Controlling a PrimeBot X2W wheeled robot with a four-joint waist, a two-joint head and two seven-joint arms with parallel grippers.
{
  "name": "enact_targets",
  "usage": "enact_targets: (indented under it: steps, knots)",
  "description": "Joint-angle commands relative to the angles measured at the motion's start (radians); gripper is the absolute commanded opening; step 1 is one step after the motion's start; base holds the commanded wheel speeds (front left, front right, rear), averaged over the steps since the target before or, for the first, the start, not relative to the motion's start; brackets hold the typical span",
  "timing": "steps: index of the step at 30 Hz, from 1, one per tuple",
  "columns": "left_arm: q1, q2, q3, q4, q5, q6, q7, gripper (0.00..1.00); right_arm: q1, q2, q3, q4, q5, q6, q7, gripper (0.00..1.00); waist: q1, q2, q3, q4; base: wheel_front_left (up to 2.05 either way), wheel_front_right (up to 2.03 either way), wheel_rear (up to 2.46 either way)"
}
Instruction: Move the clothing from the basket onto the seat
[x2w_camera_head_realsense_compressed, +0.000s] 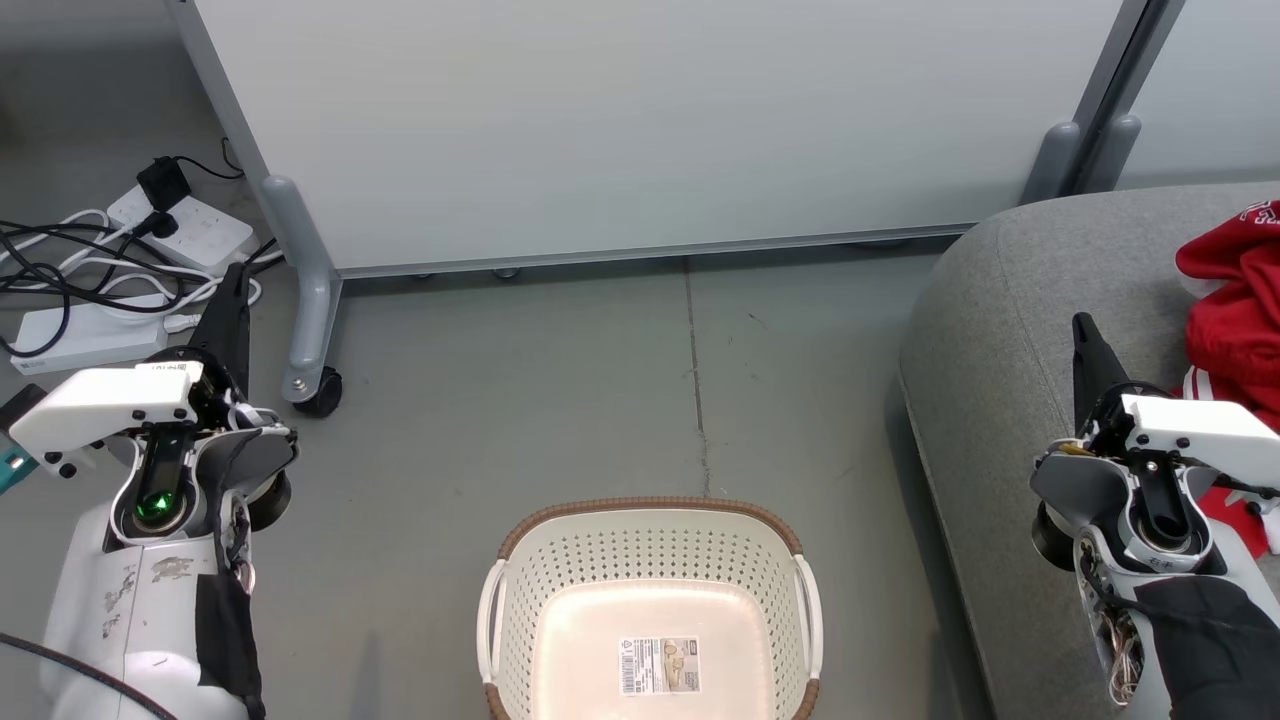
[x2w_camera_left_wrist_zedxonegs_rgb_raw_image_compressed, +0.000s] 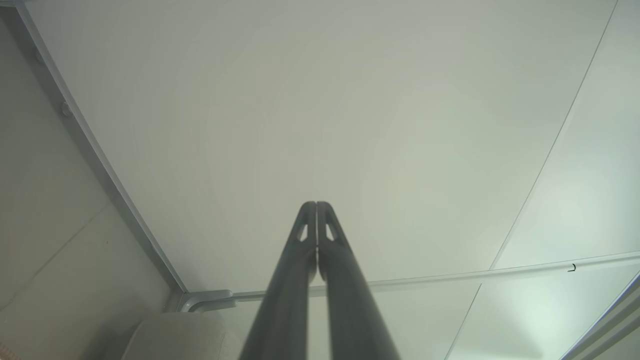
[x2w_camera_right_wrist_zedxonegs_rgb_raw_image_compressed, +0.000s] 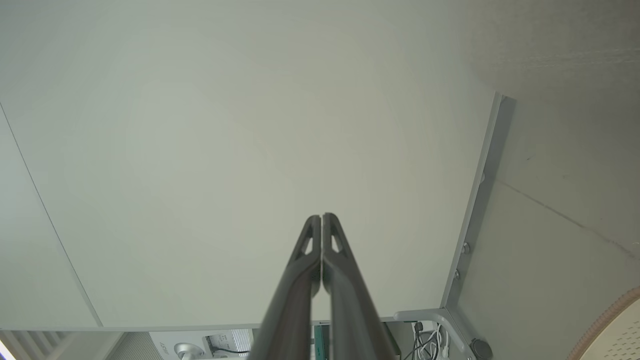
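LIGHT: diffuse, even brightness is filling all views | GLARE: basket (x2w_camera_head_realsense_compressed: 520, 605) floor is washing out at 6 o'clock, head view | SHADOW: soft band is lying under partition panel (x2w_camera_head_realsense_compressed: 640, 120) | DISTORTION: wrist views are bowing straight edges

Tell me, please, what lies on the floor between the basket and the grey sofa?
Only bare grey floor: in the head view the basket and the sofa stand apart, with no object in the gap.

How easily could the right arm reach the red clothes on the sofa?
Probably yes. The clothes lie on the sofa right beside the right arm, with nothing between them; its jaws are shut and would need to open first.
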Motion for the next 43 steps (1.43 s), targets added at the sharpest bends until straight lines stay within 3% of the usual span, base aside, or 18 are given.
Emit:
enact_targets:
  steps: [1,43]
  knots:
    - [-0.007,0.006,0.002,0.0,-0.003,-0.005,0.002,0.0,-0.004,-0.009,0.0,0.001,0.005,0.002,-0.003,0.0,0.0,0.0,0.0,0.0,0.0,0.0,0.0]
    - [-0.007,0.006,0.002,-0.001,-0.003,-0.005,0.002,0.0,-0.004,-0.009,0.0,0.001,0.005,0.002,-0.003,0.0,0.0,0.0,0.0,0.0,0.0,0.0,0.0]
